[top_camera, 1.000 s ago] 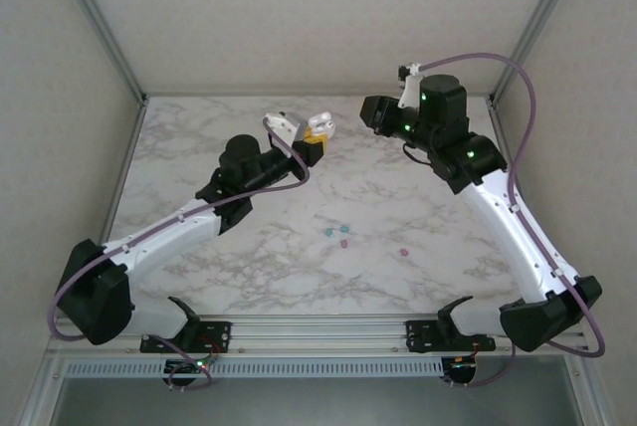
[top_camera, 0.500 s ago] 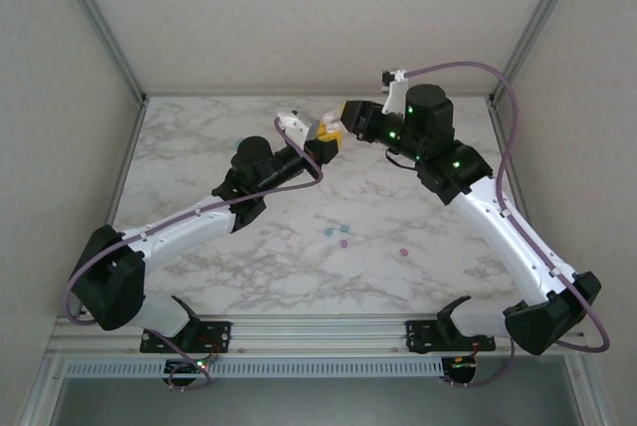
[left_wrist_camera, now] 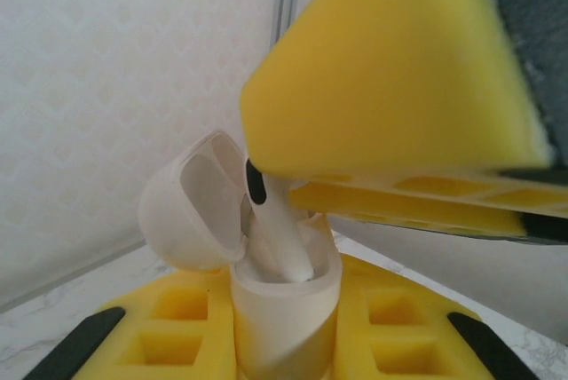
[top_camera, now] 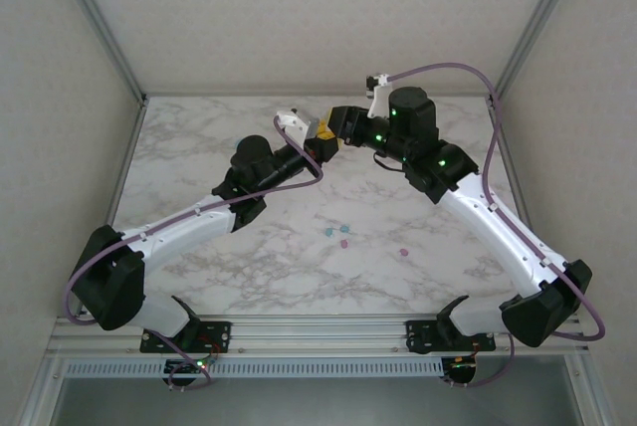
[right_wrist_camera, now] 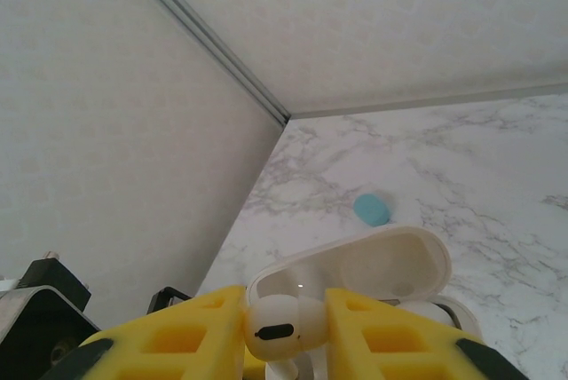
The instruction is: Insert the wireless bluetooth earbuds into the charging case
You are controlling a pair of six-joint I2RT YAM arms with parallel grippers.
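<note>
— Left end effector [left_wrist_camera: 284, 355] is clamped on the glossy white charging case [left_wrist_camera: 286, 309], its rounded lid [left_wrist_camera: 191, 211] flipped back.
— And the right?
— Right end effector [right_wrist_camera: 286, 355] pinches the white earbud [right_wrist_camera: 280, 325] between yellow pocketed pads. On the left wrist view I see its stem down in the case mouth. Overhead gives me small teal and pink spots on the marbled table [top_camera: 199, 147].

The left gripper [left_wrist_camera: 284, 349] clamped a white charging case [left_wrist_camera: 286, 318] upright between its yellow fingers [left_wrist_camera: 169, 327]. The case's lid [left_wrist_camera: 191, 211] stood open, tipped back to the left of the case. Above the case, the right gripper [left_wrist_camera: 293, 180] pinched a white earbud [left_wrist_camera: 280, 238], its stem reaching down into the case's mouth. A marble table [left_wrist_camera: 53, 318] lay left of the case.
</note>
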